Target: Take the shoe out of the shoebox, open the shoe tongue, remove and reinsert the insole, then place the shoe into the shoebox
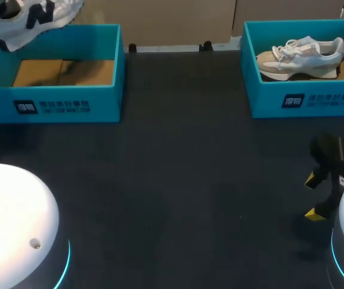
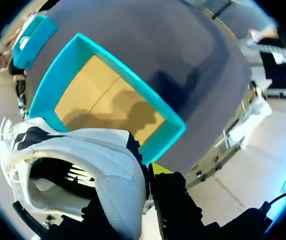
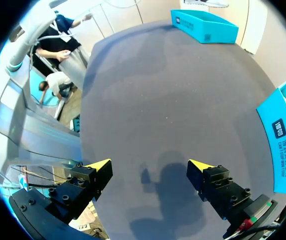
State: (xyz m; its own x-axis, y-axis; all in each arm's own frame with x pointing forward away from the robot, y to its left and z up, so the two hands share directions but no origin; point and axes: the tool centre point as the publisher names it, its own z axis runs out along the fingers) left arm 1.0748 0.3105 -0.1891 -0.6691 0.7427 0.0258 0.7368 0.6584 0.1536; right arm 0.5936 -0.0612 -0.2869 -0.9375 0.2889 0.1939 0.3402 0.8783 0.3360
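Dark counter (image 1: 178, 180), from overhead: our white shoe (image 1: 33, 18) hangs above the far corner of the left shoebox (image 1: 100, 102), and a beige shoe (image 1: 304, 54) lies in the right shoebox (image 1: 334, 99). From the left wrist we see our left hand (image 2: 145, 175) clamped on the white shoe's heel end. From the right wrist, our right hand (image 3: 150, 167) hovers over the counter, fingers wide apart.

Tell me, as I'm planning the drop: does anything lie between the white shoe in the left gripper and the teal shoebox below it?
Nothing visible. The white-and-black shoe, held by the left gripper, hangs above the teal cardboard shoebox, whose brown floor is bare.
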